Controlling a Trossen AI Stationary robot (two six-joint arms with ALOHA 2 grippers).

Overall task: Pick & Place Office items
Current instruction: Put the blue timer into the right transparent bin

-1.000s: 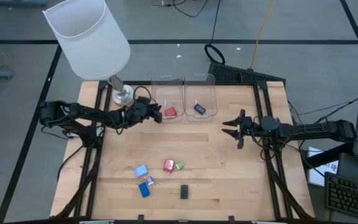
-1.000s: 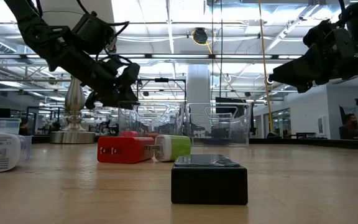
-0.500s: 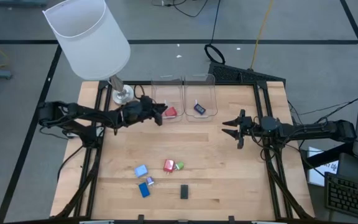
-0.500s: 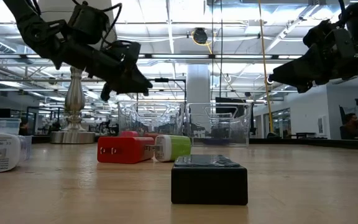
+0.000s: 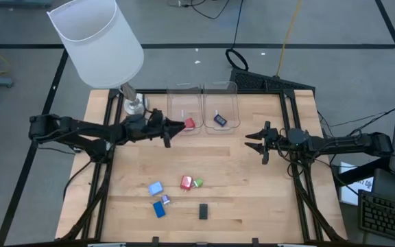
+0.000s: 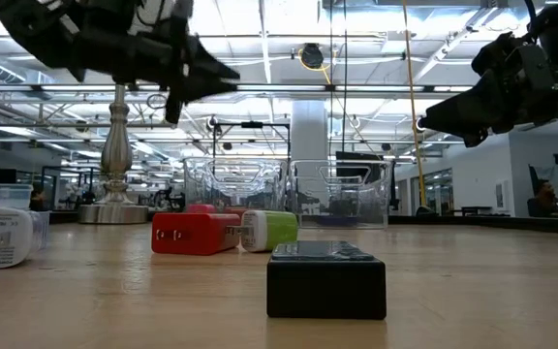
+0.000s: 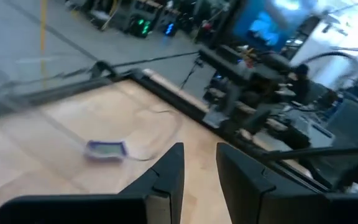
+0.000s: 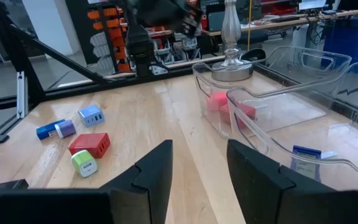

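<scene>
Landmark: left clear bin (image 5: 185, 110), at the table's (image 5: 252, 185) far edge, beside the right clear bin (image 5: 221, 108).
Red item in bin (image 5: 188, 124): lies inside the left clear bin.
Dark blue item in bin (image 5: 219, 119): lies inside the right clear bin.
Loose items: red block (image 5: 186, 182) touching green block (image 5: 198, 183), light blue piece (image 5: 156, 188), dark blue piece (image 5: 159, 208) and black block (image 5: 203, 211), all well in front of the left clear bin.
Left gripper (image 5: 171, 130): just in front of the left clear bin, raised; fingers slightly apart, holding nothing.
Right gripper (image 5: 252, 140): well to the right of both bins; fingers spread, empty.
Lamp (image 5: 97, 42): stands left of the left clear bin.
</scene>
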